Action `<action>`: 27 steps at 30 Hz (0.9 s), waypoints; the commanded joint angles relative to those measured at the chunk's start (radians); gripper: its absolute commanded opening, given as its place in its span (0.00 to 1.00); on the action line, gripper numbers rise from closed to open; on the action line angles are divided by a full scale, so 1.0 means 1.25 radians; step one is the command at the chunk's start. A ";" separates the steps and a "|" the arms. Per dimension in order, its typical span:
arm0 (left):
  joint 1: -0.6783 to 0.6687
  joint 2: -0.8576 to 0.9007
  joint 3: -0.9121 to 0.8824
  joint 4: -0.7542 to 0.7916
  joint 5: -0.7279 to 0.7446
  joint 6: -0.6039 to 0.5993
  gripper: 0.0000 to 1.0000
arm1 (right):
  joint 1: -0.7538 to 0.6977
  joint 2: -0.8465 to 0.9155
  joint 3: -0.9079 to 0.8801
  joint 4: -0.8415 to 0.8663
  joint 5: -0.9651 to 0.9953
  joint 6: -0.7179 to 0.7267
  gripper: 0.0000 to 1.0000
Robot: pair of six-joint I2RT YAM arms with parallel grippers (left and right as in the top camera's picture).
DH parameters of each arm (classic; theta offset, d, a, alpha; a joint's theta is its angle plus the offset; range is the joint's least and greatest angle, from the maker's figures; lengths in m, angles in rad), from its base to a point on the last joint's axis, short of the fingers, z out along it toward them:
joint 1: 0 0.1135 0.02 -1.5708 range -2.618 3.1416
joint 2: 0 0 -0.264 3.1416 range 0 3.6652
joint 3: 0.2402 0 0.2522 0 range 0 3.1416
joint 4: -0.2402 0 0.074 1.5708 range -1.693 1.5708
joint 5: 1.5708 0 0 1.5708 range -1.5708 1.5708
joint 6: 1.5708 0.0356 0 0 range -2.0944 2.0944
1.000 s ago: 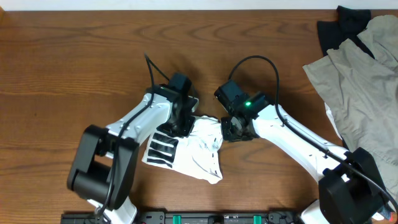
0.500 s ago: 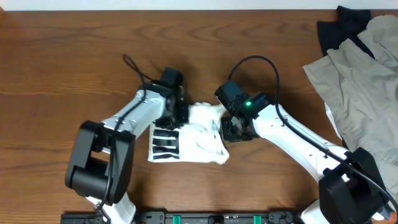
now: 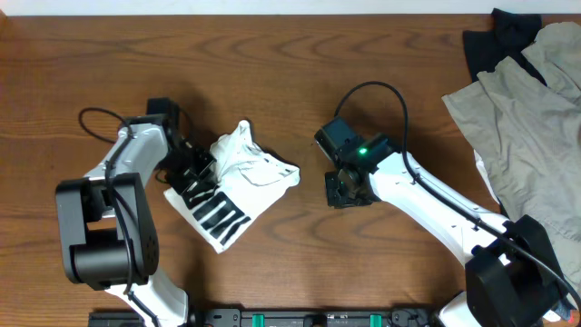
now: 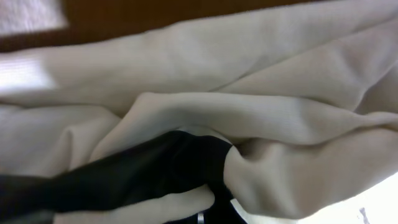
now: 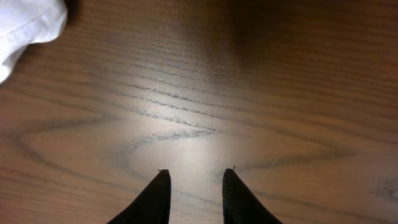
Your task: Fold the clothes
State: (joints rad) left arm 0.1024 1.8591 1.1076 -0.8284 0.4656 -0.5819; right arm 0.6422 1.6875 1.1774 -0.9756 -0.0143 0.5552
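The left end effector (image 3: 194, 170) is clenched on the left side of the shirt (image 3: 250, 168), which lies bunched up on the surface (image 3: 363, 73). Right of the shirt, the right end effector (image 5: 196, 180) is a little open, holding nothing. Far right of the shirt lies a beige cloth (image 3: 526, 118).

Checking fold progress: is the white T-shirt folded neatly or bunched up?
Bunched up. In the overhead view the T-shirt lies crumpled, white cloth humped beside the left claw, printed part skewed.

White T-shirt (image 3: 250, 168), black bar print; brown wood-grain table (image 3: 272, 64); beige-grey garment (image 3: 531, 109); seemingly black garment (image 3: 486, 45)
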 commanded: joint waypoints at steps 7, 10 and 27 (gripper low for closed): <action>0.036 -0.041 0.004 0.032 0.197 0.090 0.06 | -0.009 -0.006 0.004 0.033 -0.052 -0.089 0.27; 0.036 -0.097 0.011 0.032 0.137 0.138 0.06 | -0.009 -0.006 0.004 0.067 -0.125 -0.144 0.27; 0.036 -0.150 0.010 0.159 -0.094 0.444 0.14 | 0.057 0.096 0.004 0.190 -0.176 -0.150 0.21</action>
State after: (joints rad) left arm 0.1440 1.6253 1.1080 -0.6312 0.2935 -0.1963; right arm 0.6918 1.7603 1.1770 -0.7586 -0.1993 0.3847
